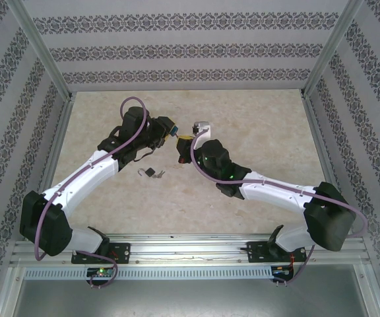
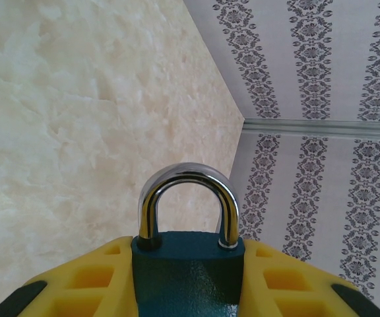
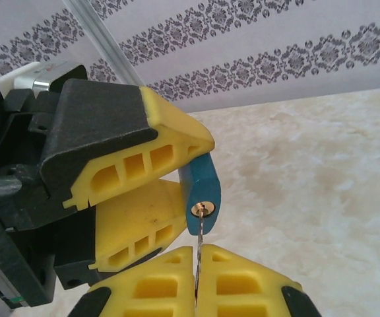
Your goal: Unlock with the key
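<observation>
Left fingers [image 2: 88,285] clamp the padlock [image 2: 187,277]; right fingers [image 3: 152,290] pinch the key [image 3: 200,236] (tip in the keyhole [image 3: 203,210]).

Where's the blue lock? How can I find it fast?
Look just above the middle of the marbled table. The blue-green padlock is held up in the air by the left gripper, with a key in its keyhole. The other small lock lies loose on the table.

Teal padlock [image 2: 187,274] w/ chrome shackle [image 2: 189,175], both legs seated in body, clamped in left end effector [image 3: 200,173]. Thin silver key [image 3: 200,241] sits tip-in its brass keyhole [image 3: 201,210], pinched by right end effector [image 3: 197,261].
</observation>
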`<action>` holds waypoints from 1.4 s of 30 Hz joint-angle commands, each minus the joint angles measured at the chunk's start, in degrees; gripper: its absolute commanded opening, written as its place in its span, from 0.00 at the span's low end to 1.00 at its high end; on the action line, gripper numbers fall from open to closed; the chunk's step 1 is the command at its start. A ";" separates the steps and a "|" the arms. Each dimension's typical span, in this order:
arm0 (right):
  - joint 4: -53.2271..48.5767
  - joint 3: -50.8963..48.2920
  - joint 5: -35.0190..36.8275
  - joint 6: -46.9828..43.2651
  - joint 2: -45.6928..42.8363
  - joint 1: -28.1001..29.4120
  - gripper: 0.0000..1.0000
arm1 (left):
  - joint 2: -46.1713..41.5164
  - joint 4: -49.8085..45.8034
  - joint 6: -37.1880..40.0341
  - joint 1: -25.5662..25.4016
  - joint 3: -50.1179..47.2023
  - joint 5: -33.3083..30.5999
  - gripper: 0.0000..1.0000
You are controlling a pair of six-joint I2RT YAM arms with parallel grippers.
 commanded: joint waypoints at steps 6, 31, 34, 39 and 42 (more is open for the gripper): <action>10.25 1.43 -6.42 5.76 0.07 -0.52 0.00 | -0.36 0.53 -0.57 -1.89 0.75 6.43 0.33; 23.06 -0.15 -14.34 15.80 3.70 -4.56 0.00 | -0.07 1.42 -0.75 -1.89 0.18 7.33 0.31; 17.29 1.25 -11.82 6.95 2.10 -2.51 0.00 | -0.11 1.42 -0.75 -1.82 0.27 7.22 0.31; 15.07 0.73 -9.11 -0.61 1.52 -1.00 0.00 | -0.10 1.46 -0.92 -1.80 0.29 7.28 0.31; 14.84 0.62 -9.29 -2.63 1.26 -0.71 0.00 | -0.18 1.24 -0.92 -1.80 0.22 7.21 0.31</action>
